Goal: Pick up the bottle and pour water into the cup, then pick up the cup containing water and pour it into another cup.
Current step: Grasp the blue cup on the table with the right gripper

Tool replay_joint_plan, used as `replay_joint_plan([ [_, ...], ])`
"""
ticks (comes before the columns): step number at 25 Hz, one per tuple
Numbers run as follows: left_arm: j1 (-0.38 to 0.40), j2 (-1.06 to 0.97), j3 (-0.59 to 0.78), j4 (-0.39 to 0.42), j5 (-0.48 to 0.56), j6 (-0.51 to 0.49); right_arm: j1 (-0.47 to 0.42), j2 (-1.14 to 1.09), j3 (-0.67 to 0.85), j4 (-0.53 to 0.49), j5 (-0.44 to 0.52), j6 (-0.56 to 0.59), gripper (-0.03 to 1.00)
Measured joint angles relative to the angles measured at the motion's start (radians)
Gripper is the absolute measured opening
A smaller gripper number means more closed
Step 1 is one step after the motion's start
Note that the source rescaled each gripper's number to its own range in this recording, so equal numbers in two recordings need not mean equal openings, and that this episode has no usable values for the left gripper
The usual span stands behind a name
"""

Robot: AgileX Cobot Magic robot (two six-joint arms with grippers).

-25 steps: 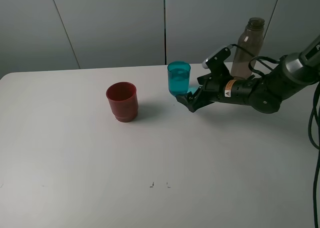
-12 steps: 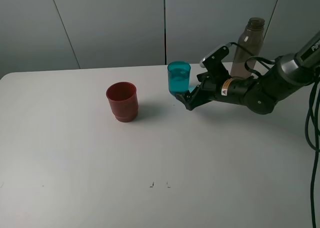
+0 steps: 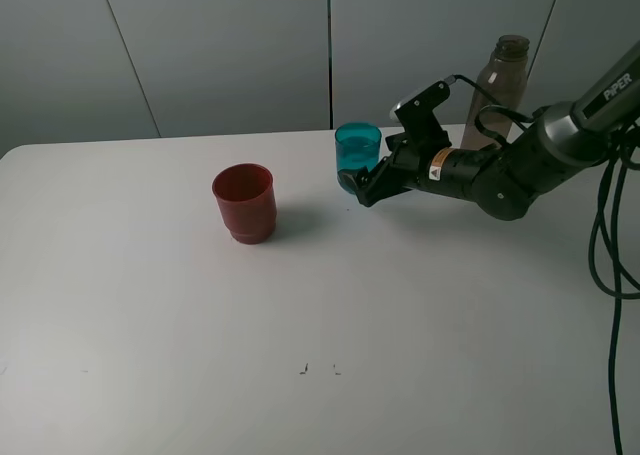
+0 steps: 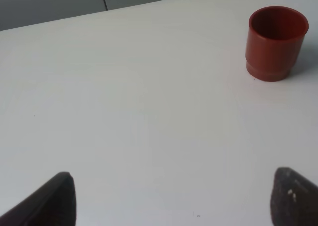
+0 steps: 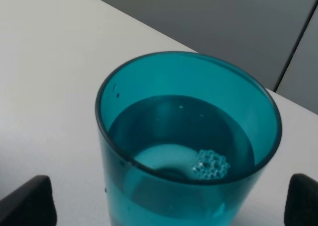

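We note the right gripper (image 3: 360, 187) has slid left to straddle the water-filled teal cup (image 3: 357, 151), upright at far centre of the counter (image 3: 150, 325); jaws spread, unclenched, so the grasp looks imminent.

On the bench (image 3: 300, 315) the other cup (image 3: 244, 203) stands at the left. The cup with water (image 3: 357, 151) stands right of it and further back, between the fingers (image 5: 25, 201) of the right tool (image 3: 360, 189). The bottle (image 3: 495, 90) stands at the far right, rearmost.

Right arm (image 3: 500, 170): glossy black rounded segments; black wrist block (image 3: 418, 97); small orange label (image 3: 436, 158); white PIPER lettering (image 3: 617, 83); black cables (image 3: 594, 237).
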Motion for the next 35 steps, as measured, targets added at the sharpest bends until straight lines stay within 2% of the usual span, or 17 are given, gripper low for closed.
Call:
replay_joint_plan([
  [11,0.000,0.000,0.000,0.000,0.000,0.000,0.003,0.014,-0.007,0.008,0.000,0.000,1.00],
  [20,0.000,0.000,0.000,0.000,0.000,0.000,0.035,0.082,-0.086,0.069,0.000,0.003,1.00],
  [24,0.000,0.000,0.000,0.000,0.000,0.000,0.040,0.094,-0.109,0.134,0.000,0.003,1.00],
  [35,0.000,0.000,0.000,0.000,0.000,0.000,0.052,0.145,-0.166,0.185,-0.002,0.025,1.00],
])
